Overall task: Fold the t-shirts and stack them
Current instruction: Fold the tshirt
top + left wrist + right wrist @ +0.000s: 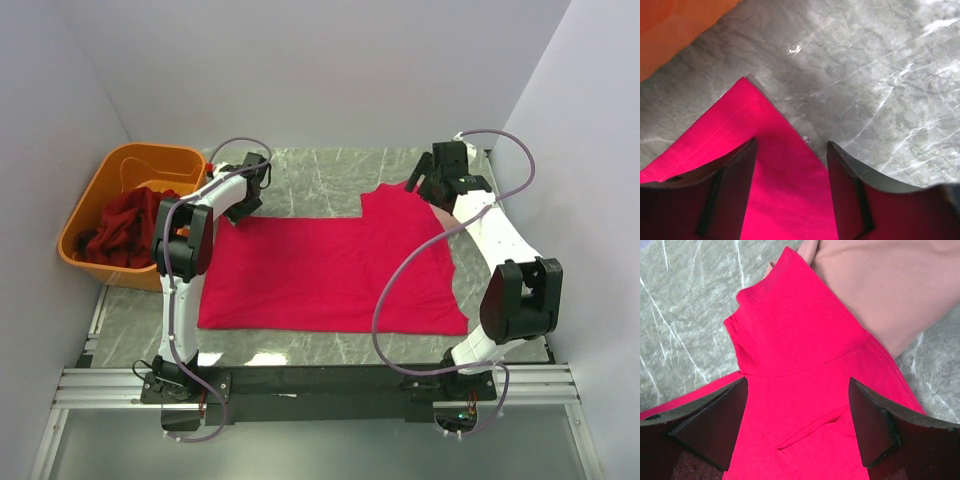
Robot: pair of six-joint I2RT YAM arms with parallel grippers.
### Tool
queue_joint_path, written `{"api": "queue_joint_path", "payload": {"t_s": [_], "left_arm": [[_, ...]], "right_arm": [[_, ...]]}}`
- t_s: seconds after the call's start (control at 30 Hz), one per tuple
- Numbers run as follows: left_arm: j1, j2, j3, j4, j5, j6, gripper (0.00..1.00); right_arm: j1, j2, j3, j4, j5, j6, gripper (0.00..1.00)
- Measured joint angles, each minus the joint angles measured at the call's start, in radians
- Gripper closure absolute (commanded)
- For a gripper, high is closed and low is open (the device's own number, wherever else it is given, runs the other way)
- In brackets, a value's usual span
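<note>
A bright crimson-pink t-shirt lies spread flat on the marble table. My left gripper is open over its far left corner, jaws straddling the cloth edge, nothing held. My right gripper is open above the shirt's far right sleeve, its fingers high over the cloth. A pale salmon-pink t-shirt lies under the crimson one at the far right, and shows a little in the top view. Dark maroon-red shirts are heaped in the tub.
An orange plastic tub stands at the far left of the table, its wall showing in the left wrist view. Bare marble table lies beyond the shirt. White walls enclose three sides.
</note>
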Motion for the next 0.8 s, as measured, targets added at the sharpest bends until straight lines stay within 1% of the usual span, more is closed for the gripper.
{"api": "queue_joint_path", "payload": {"t_s": [0.1, 0.2, 0.27, 0.3, 0.37, 0.4, 0.5, 0.63, 0.8], "left_arm": [[0.000, 0.000, -0.003, -0.006, -0.007, -0.012, 0.48], [0.000, 0.000, -0.003, -0.016, -0.011, -0.021, 0.63], [0.000, 0.000, -0.003, -0.026, -0.012, -0.026, 0.71], [0.000, 0.000, -0.002, -0.031, -0.012, -0.028, 0.76], [0.000, 0.000, -0.002, -0.039, -0.012, -0.029, 0.83], [0.000, 0.000, -0.002, -0.044, -0.012, -0.029, 0.90], [0.000, -0.006, -0.010, -0.047, -0.010, -0.027, 0.99], [0.000, -0.021, -0.032, -0.039, -0.002, -0.021, 0.99], [0.002, -0.025, -0.037, -0.032, 0.013, -0.002, 0.99]], "right_arm": [[-0.001, 0.003, 0.000, 0.000, -0.003, 0.000, 0.12], [-0.001, 0.008, 0.000, 0.005, -0.011, -0.005, 0.12], [-0.001, 0.016, 0.000, 0.018, -0.016, -0.019, 0.12], [-0.001, 0.020, 0.000, 0.030, -0.020, -0.031, 0.12], [-0.001, 0.031, 0.000, 0.051, -0.032, -0.056, 0.13], [-0.001, 0.039, 0.001, 0.066, -0.041, -0.074, 0.13], [0.000, 0.090, 0.033, 0.092, -0.067, -0.131, 0.14], [0.006, 0.233, 0.168, 0.101, -0.068, -0.194, 0.14], [0.006, 0.470, 0.453, 0.064, -0.007, -0.261, 0.14]]}}
